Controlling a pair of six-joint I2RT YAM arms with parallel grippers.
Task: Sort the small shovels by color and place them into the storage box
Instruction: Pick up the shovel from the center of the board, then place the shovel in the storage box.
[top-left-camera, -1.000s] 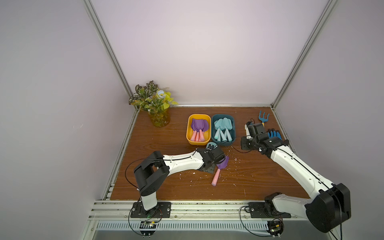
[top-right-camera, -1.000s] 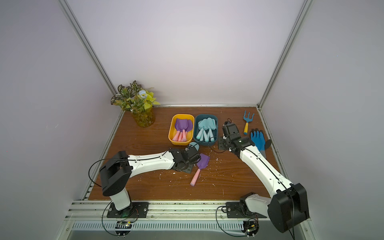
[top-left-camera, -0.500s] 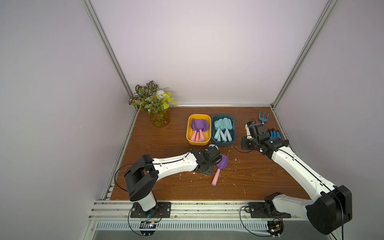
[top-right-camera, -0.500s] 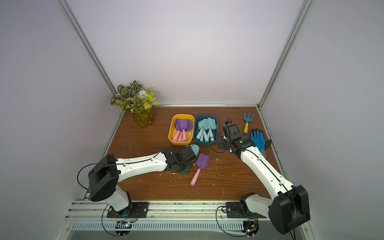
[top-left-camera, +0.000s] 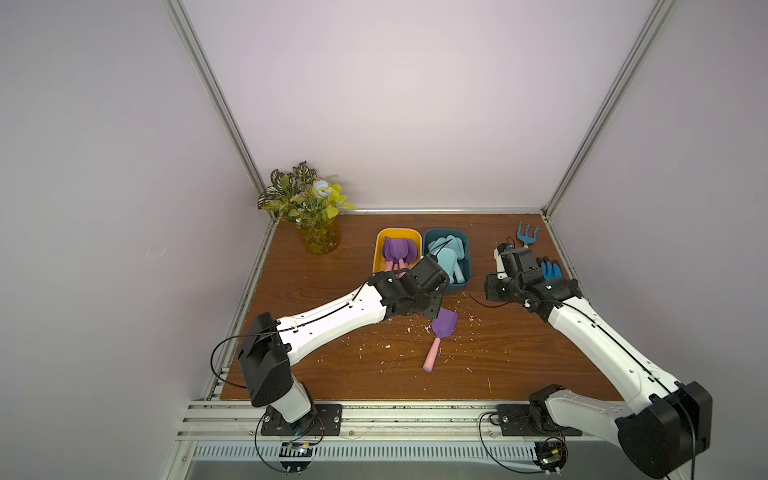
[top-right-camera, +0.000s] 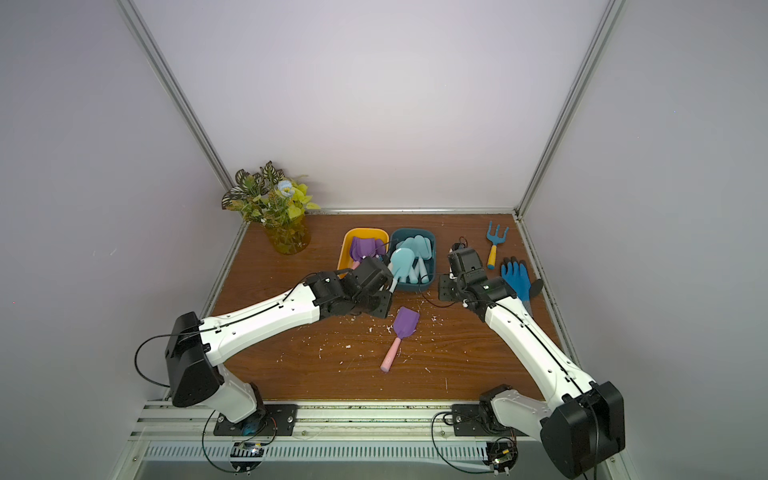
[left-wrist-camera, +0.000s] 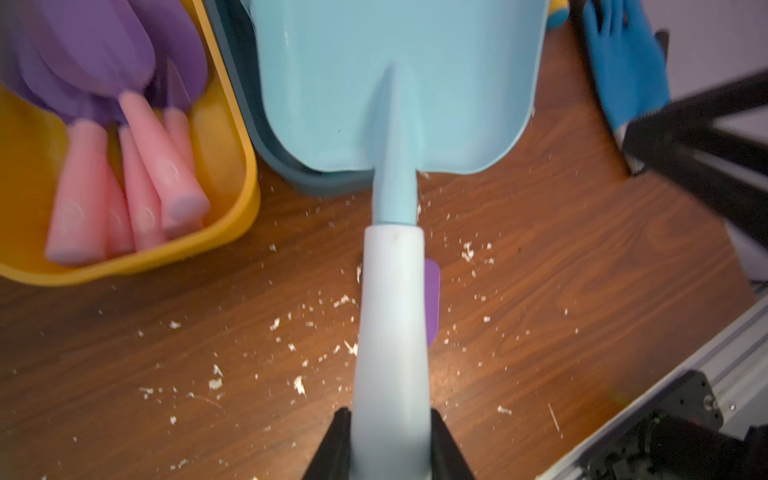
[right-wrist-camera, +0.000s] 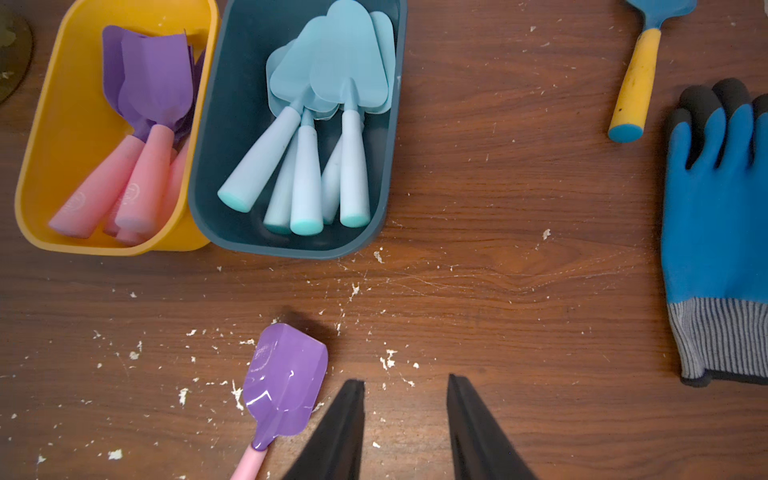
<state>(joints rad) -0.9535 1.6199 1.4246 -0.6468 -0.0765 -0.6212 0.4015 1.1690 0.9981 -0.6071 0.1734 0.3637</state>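
Two arms extended; left jaws grasping blue shovel (left-wrist-camera: 392, 328), right jaws parted, empty.

Looks like a robotics lab cell, not a home or shop. Shows plain lilac walls (top-left-camera: 374, 104) framed by aluminium posts (top-left-camera: 216, 104), closing in a small wooden tabletop (top-left-camera: 324, 374). Has two white-and-black arms (top-left-camera: 332, 320) bolted to black plates (top-left-camera: 328, 415) on a slotted metal rail (top-left-camera: 415, 419) along the front edge, with loose cables (top-left-camera: 212, 362) and bare circuit boards (top-left-camera: 296, 449) below. Holds only staged props: a plant (top-left-camera: 307, 208), a glove (top-left-camera: 550, 270), a rake (top-left-camera: 527, 237), toy shovels (top-left-camera: 399, 249) in bins (top-left-camera: 377, 253), and white crumbs (right-wrist-camera: 388, 359) strewn over the wood.
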